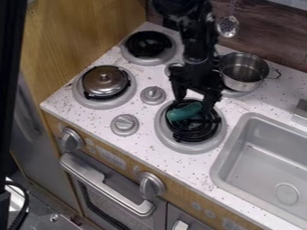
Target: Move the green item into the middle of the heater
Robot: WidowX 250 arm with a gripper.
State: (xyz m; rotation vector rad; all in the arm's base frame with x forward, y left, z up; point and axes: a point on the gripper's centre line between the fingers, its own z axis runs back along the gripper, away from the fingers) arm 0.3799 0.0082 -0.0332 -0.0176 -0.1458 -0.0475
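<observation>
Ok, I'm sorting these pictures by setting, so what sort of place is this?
It looks like a toy kitchen: a speckled counter with burners, a grey sink set into it, and an oven door handle below.

Keeps the sink [224,166] at the right of the counter [142,146]

Bears a lid [105,85] on the front left burner [80,97], with the back left burner [129,55] behind. Has a pot [241,84] on the back right burner [235,94]. Puts the front right burner [169,141] before that pot and left of the sink, with the item [184,112] toward the back left part of its ring. Sets a rear knob [153,95] and a front knob [124,125] between left and right burners. Hangs a skimmer [228,27] behind, against the back wall [267,27].
</observation>
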